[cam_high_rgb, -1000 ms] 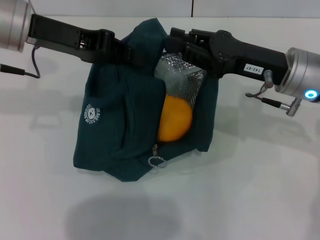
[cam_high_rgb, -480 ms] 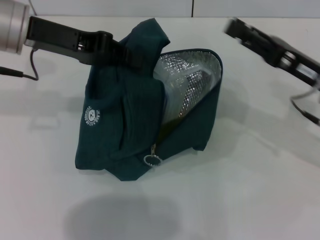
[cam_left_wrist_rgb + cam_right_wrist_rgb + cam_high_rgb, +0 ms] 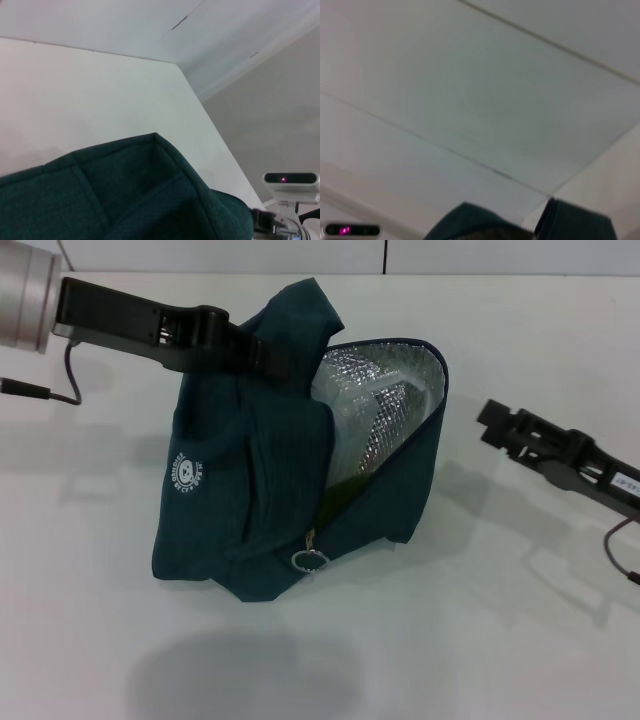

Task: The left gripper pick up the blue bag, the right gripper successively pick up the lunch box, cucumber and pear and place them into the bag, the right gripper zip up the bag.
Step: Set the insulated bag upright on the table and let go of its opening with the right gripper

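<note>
While the left gripper (image 3: 262,356) stays clamped on the bag (image 3: 260,500) top, the pear has dropped inside (hidden now); the right gripper (image 3: 490,420), apparently empty, has withdrawn right, so zipping remains.

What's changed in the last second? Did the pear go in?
The right gripper let go of the blue bag's rim and pulled out to the bag's right, away from the opening. The pear is inside and no longer visible. The left gripper still holds the bag's top; the bag remains unzipped.
</note>
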Motion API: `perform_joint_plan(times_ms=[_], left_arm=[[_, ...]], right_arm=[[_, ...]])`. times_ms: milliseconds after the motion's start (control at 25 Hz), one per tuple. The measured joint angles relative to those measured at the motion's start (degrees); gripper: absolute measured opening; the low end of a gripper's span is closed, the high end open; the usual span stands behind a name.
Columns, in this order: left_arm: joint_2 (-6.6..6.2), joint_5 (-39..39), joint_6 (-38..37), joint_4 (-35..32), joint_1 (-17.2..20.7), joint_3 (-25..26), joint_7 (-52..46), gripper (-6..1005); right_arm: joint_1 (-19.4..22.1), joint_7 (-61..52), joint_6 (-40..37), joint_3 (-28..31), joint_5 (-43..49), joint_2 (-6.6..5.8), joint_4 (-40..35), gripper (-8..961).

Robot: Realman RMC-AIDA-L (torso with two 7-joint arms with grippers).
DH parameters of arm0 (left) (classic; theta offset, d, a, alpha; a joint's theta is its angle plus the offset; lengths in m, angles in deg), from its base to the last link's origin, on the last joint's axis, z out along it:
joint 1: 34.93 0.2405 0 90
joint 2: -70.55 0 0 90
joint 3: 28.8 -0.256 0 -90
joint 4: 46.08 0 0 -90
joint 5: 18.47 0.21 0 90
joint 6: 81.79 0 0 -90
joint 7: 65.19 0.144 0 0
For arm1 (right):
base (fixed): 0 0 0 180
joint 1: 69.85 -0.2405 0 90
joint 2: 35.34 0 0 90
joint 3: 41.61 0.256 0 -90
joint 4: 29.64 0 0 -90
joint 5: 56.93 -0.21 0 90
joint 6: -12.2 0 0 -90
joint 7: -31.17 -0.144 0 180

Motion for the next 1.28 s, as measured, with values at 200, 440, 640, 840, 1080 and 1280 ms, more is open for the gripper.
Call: perform_joint_plan(times_ms=[200, 440, 640, 840, 1080, 1280], left_arm=[[0.00, 0.0, 0.0, 0.0, 0.0, 0.0, 0.1, 43], [0.07, -0.1, 0.0, 0.0, 0.0, -0.1, 0.1, 43], [0.12, -0.1, 0.0, 0.0, -0.2, -0.1, 0.1, 43], [0.18, -0.1, 0.0, 0.0, -0.3, -0.1, 0.1, 43], [0.17, -0.1, 0.0, 0.0, -0.2, -0.1, 0.1, 43], [0.17, -0.1, 0.0, 0.0, -0.3, -0.1, 0.1, 43]], right_arm=[[-2.5, -5.3, 1.4, -1.7, 0.9, 0.35, 0.1, 721], [-4.4, -8.2, 4.2, -2.9, 0.9, 0.73, -0.2, 878], [-6.1, -10.6, 6.3, -4.6, 1.0, 0.94, -0.4, 875], [-6.9, -9.9, 6.0, -6.1, 1.5, 0.54, -0.8, 862], [-6.3, -7.9, 5.7, -6.0, 1.9, 0.52, -2.1, 717], [-6.3, -7.7, 5.8, -6.0, 1.9, 0.58, -2.1, 502]])
